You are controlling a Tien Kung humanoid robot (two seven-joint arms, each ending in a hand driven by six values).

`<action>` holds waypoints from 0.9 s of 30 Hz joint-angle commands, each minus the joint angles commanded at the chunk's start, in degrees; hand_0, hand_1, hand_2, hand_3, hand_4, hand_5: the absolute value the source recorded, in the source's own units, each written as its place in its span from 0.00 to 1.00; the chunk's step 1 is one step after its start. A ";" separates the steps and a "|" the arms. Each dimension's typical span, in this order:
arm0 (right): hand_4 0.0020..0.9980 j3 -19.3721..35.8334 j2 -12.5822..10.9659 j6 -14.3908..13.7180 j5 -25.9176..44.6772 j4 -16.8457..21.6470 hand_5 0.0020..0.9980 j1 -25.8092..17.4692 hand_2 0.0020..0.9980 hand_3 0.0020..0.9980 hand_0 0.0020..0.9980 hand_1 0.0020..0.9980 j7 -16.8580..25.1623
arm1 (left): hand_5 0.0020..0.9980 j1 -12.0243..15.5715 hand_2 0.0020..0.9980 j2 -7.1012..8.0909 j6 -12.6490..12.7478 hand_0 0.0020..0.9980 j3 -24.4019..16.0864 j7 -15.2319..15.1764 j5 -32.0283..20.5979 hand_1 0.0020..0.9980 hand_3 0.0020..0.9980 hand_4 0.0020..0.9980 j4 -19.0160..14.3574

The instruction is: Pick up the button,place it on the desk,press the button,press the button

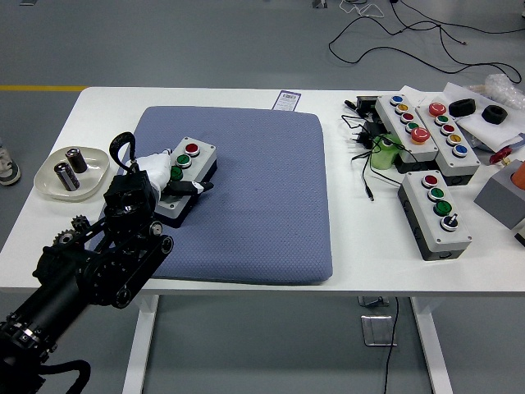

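Blue pad (262, 197) lies open right of the button box (187, 179); right table edge cluttered.

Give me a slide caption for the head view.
Left hand grips a button box on the blue mat.
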 joint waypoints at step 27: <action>0.31 1.78 0.00 -0.10 -0.17 0.00 0.17 -0.09 0.68 0.62 0.67 0.66 0.09 | 0.00 0.23 0.13 0.41 7.44 0.03 1.53 -3.13 0.00 0.05 0.23 0.09 1.64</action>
